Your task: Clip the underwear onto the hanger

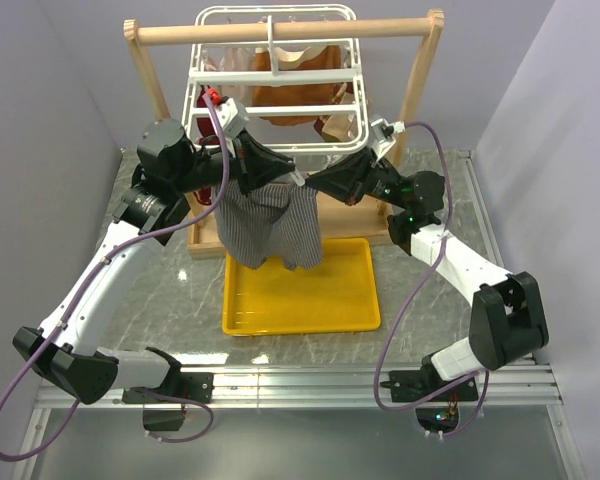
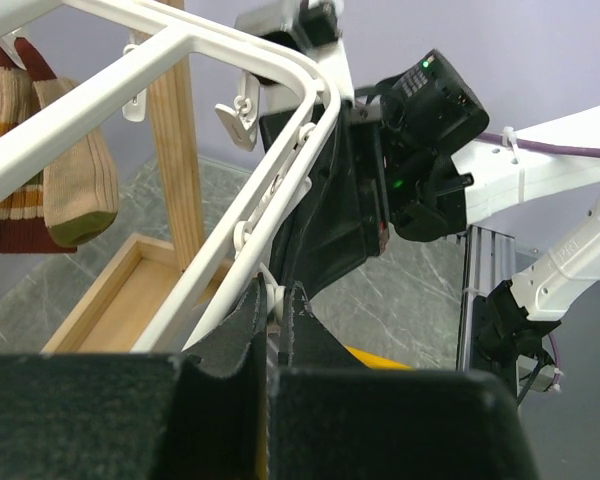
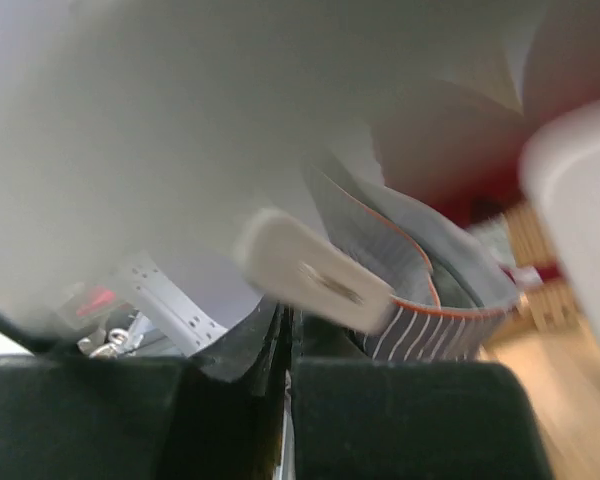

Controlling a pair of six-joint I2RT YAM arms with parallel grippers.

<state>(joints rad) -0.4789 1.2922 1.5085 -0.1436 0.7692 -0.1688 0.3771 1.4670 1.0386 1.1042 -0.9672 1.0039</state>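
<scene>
Left end effector [image 2: 277,300] and right end effector [image 3: 285,320] (the 2 clenched) meet at the hanger [image 1: 220,77] rim; underwear [image 1: 270,225] dangles over a yellow tray [image 1: 310,300], wooden stand [image 1: 180,35] crowding behind.

White arm links [image 1: 90,290], bulky black joint housings [image 1: 505,320], trailing purple cables [image 1: 381,365], small green status light [image 2: 423,66], matte black padded fingers [image 2: 230,340]

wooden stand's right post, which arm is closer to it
Right. The right arm sits just in front of that post; the left arm sits over by the opposite post.
</scene>
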